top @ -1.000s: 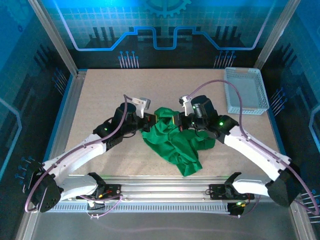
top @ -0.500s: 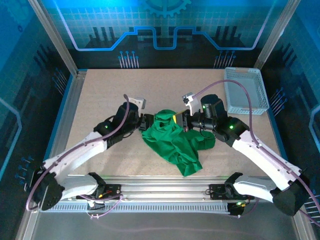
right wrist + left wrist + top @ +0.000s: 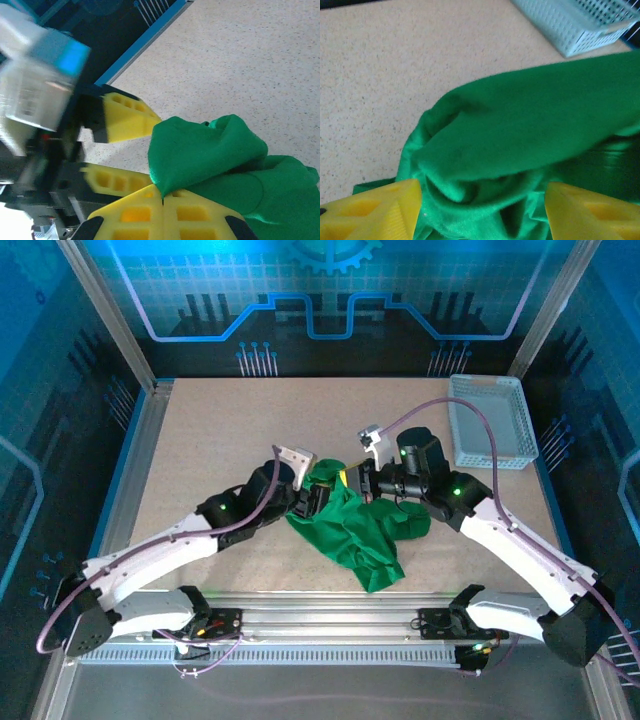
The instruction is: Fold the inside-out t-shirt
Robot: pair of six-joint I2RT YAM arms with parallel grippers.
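Folding looks barely begun: the green t-shirt (image 3: 352, 532) lies crumpled in the middle of the counter (image 3: 200, 440), with no neat fold visible. The right gripper (image 3: 162, 196) has its jaws pinched tight on a raised fold. The left gripper (image 3: 480, 210) has its jaws apart, straddling cloth and gripping nothing. Spreading it flat and all the folds are left to do.

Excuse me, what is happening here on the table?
Two robot arms are working on a green t-shirt, which lies crumpled in the middle of the table. The right gripper is shut on a fold of it. The left gripper is open, with cloth between its fingers. Nothing is folded yet.
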